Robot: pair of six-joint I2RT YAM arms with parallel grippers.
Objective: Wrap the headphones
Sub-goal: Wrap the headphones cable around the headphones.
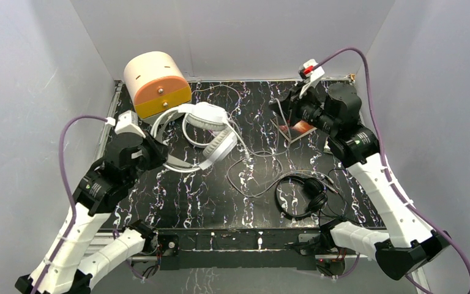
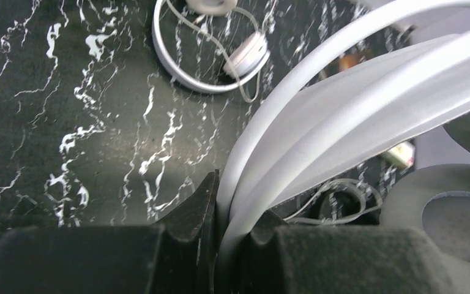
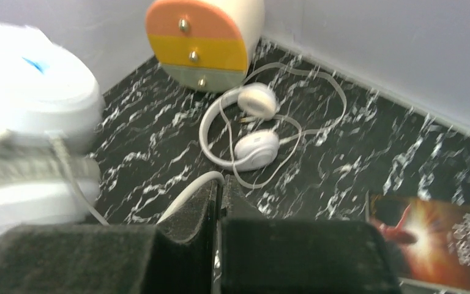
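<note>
Near the back left of the black, white-veined table [image 1: 208, 202], the left gripper [image 2: 232, 205] is clamped on the smooth, hard plastic headband [image 2: 355, 92] of the big white over-ear headphones [image 1: 211, 131]. This curved band may twist or slip out. The right gripper [image 3: 219, 184], almost fully closed, pinches a thin, limp white cord [image 3: 186, 191]. I think the cord could slide free, or catch on the slim white on-ear pair [image 3: 251, 135].
</note>
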